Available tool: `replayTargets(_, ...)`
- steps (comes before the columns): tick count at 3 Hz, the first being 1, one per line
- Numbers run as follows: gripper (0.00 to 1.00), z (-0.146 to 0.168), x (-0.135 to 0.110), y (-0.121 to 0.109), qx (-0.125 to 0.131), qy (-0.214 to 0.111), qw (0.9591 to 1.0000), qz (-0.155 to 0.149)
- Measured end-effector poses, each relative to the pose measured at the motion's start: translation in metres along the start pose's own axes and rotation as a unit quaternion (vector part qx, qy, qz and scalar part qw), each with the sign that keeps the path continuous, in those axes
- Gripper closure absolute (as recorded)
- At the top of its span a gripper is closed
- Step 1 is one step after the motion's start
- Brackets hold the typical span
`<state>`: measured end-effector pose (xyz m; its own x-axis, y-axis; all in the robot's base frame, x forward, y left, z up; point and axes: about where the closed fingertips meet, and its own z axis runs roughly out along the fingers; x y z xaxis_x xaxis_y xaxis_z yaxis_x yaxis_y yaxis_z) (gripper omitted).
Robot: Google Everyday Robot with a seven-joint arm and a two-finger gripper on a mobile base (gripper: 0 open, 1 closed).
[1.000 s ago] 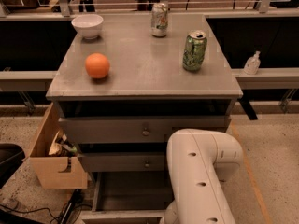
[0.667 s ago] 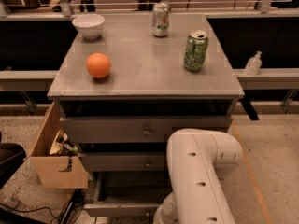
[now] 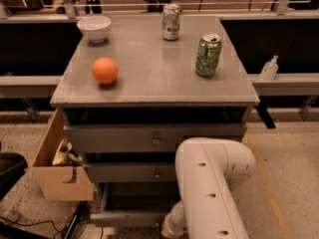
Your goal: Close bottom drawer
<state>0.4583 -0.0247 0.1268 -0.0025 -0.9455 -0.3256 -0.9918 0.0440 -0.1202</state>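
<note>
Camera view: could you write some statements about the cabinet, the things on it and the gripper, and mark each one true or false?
1. The bottom drawer is pulled out. True.
2. The orange lies inside the bowl. False: it sits on the cabinet top, apart from the bowl.
3. A green can and a silver can stand upright on the cabinet top. True.
4. The gripper hangs above the orange. False: the gripper is out of view; only the arm shows, low before the drawers.

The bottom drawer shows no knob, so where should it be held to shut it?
Hold the wide grey bottom drawer by its low plain front lip, coming from the front: it stands pulled out, and that straight edge is exposed. The gripper is out of view, below the white robot arm.
</note>
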Motion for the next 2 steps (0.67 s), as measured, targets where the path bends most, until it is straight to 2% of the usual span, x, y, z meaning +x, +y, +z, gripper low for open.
replayTargets(1, 1.00, -0.001, -0.002, -0.001, 0.003, -0.001, 1.0000, -0.001)
replayTargets(2, 1.00, 0.005, -0.015, -0.049, 0.033, -0.006, 0.9994, -0.011)
